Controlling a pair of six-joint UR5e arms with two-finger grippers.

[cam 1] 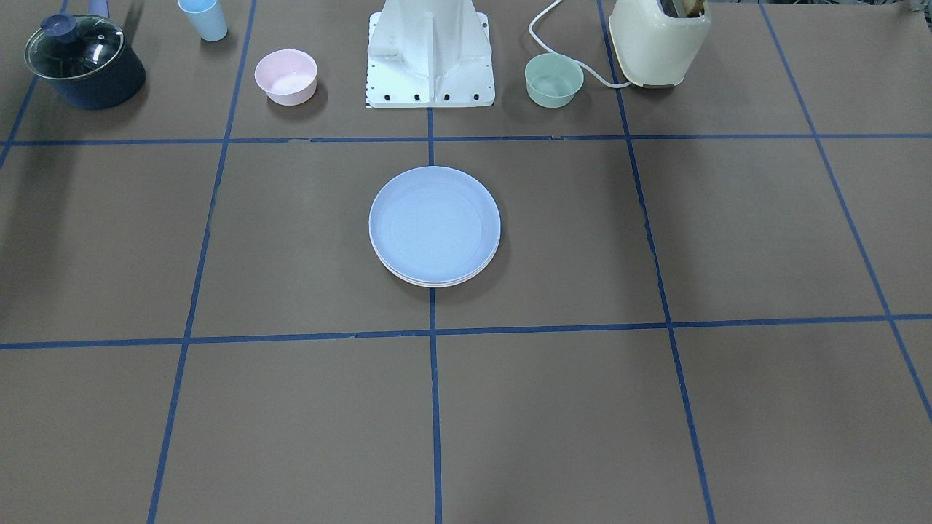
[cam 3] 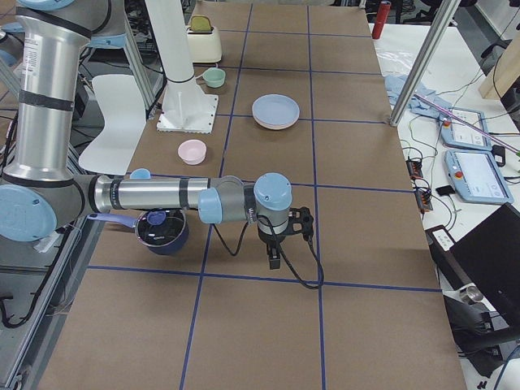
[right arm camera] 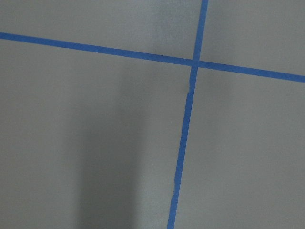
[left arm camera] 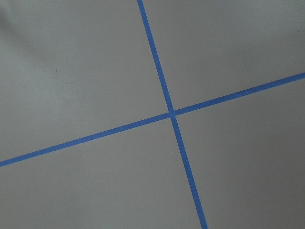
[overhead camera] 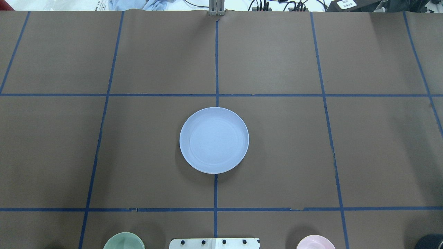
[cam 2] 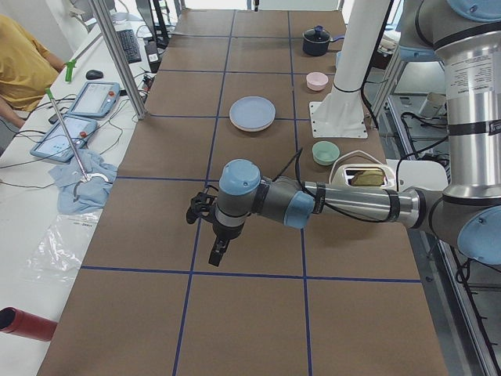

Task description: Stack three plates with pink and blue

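Note:
The pale blue plate (cam 1: 435, 222) lies on top of a stack at the table's middle, also in the overhead view (overhead camera: 214, 139). Under its near edge the pale rims of lower plates (cam 1: 437, 282) show. From the right side the rim below looks pink (cam 3: 276, 126). The cream plate cannot be told apart. My left gripper (cam 2: 218, 252) hangs over bare table far from the stack. My right gripper (cam 3: 275, 257) hangs over the table at the other end. Both show only in side views, so I cannot tell whether they are open or shut. The wrist views show only brown table and blue tape.
Along the robot's side stand a dark pot with a glass lid (cam 1: 84, 62), a light blue cup (cam 1: 204, 18), a small pink bowl (cam 1: 285, 76), the white robot base (cam 1: 429, 58), a mint bowl (cam 1: 553, 80) and a cream toaster (cam 1: 659, 40).

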